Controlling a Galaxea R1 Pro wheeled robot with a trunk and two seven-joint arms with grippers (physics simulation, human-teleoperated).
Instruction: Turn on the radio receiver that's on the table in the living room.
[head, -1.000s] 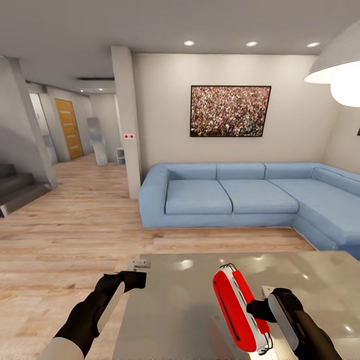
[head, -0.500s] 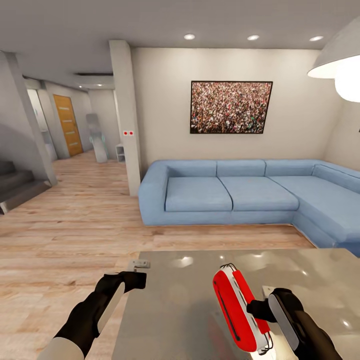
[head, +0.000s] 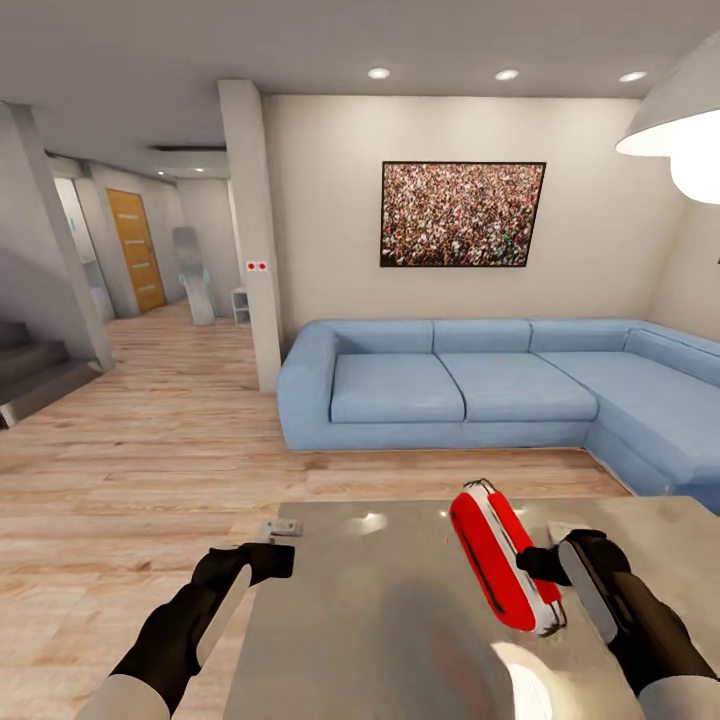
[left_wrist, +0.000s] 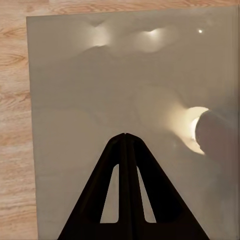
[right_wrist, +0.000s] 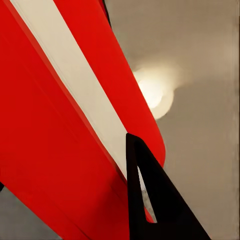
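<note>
Two arms over the table (head: 400, 620): right gripper (head: 548, 566) fingers pinch the radio receiver (head: 497, 556), long axis tilted upward. Left gripper (head: 272, 560), fingers pressed together, sits well apart, so the right is nearer.

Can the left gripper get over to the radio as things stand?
Probably yes: the left gripper hangs shut at the table's left edge, and only bare tabletop lies between it and the radio, which the right gripper holds.

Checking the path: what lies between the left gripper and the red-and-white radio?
In the head view, only bare glossy grey table separates the left gripper from the radio.
</note>
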